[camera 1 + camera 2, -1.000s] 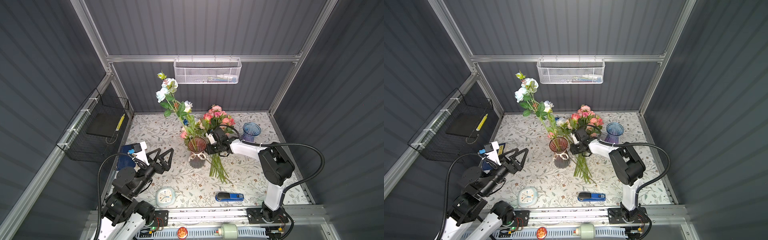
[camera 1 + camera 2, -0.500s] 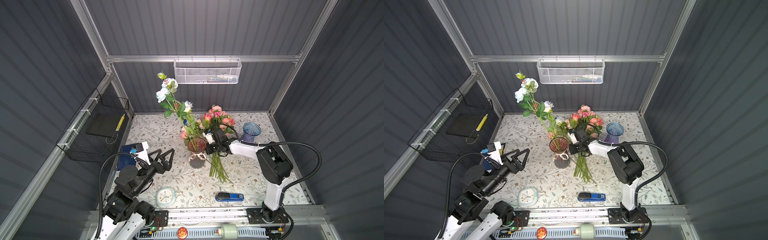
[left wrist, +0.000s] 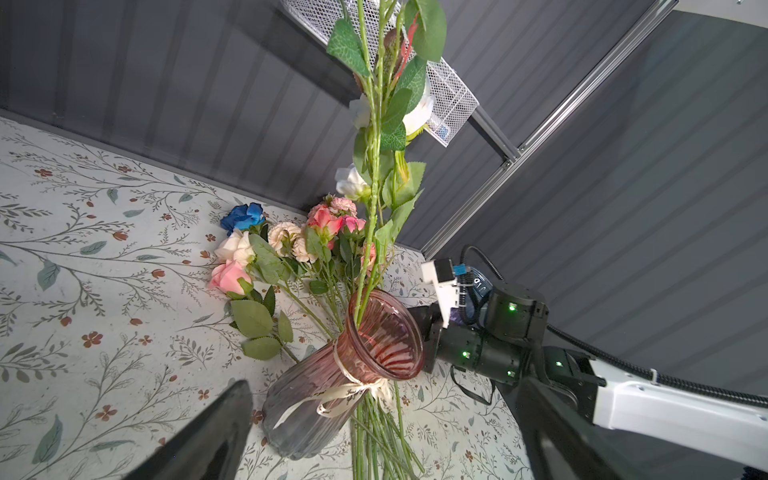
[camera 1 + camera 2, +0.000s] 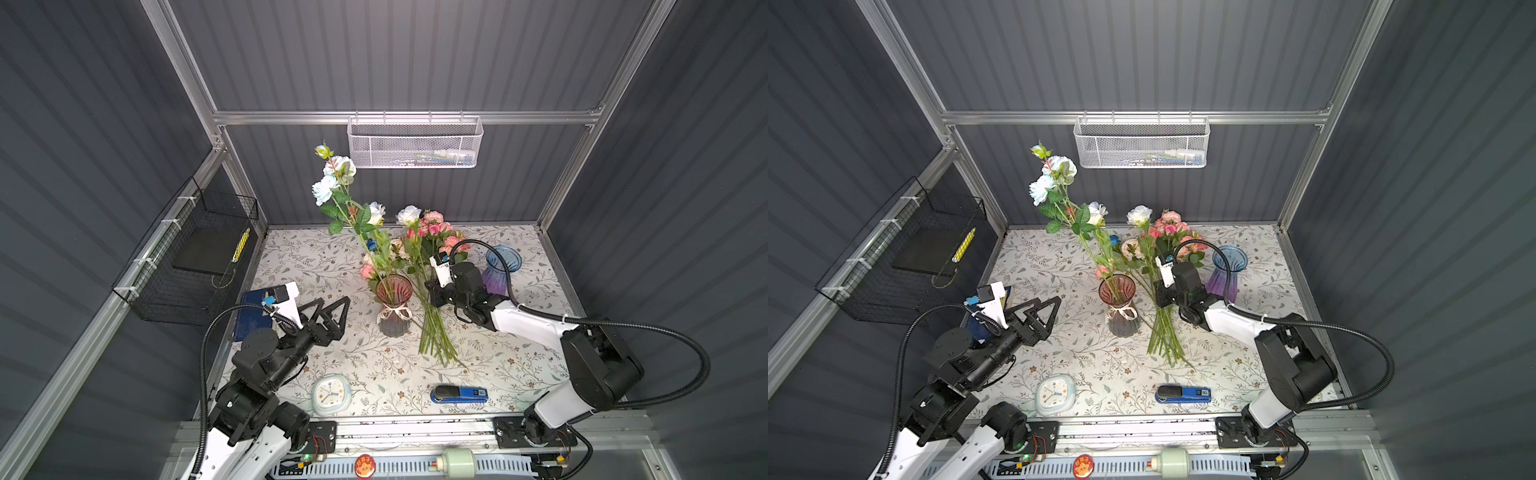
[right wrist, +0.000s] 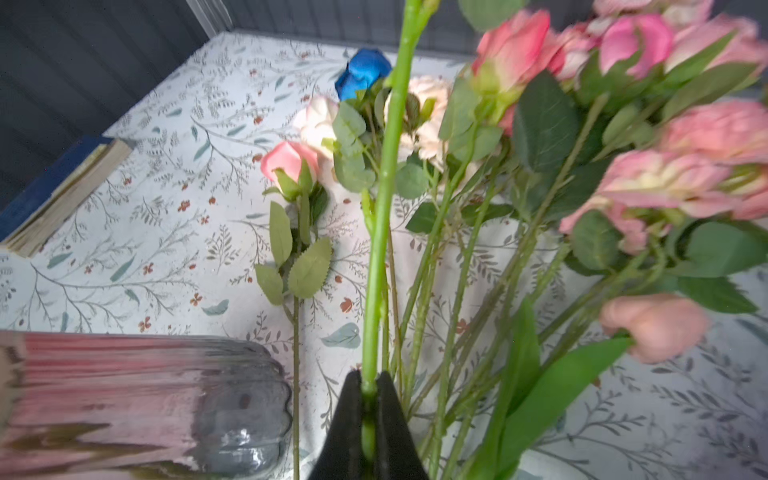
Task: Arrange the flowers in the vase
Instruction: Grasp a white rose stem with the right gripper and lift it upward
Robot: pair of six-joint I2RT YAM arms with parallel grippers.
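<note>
You're barely started: a few tall stems [image 4: 358, 232] stand in the vase [image 4: 393, 326], and most flowers [image 4: 433, 332] lie on the worktop [image 4: 307, 266] just beside it. The right end effector [image 5: 369, 384] is clamped on one stem [image 5: 380, 249]; the left end effector [image 4: 332, 306] hangs wide apart.

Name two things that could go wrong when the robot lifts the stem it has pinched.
1. The right pincer grips a green stem amid the bunch; leaves could snag and drag neighbours.
2. The pink vase beside it holds tall leaning flowers; a knock might tip it.
</note>
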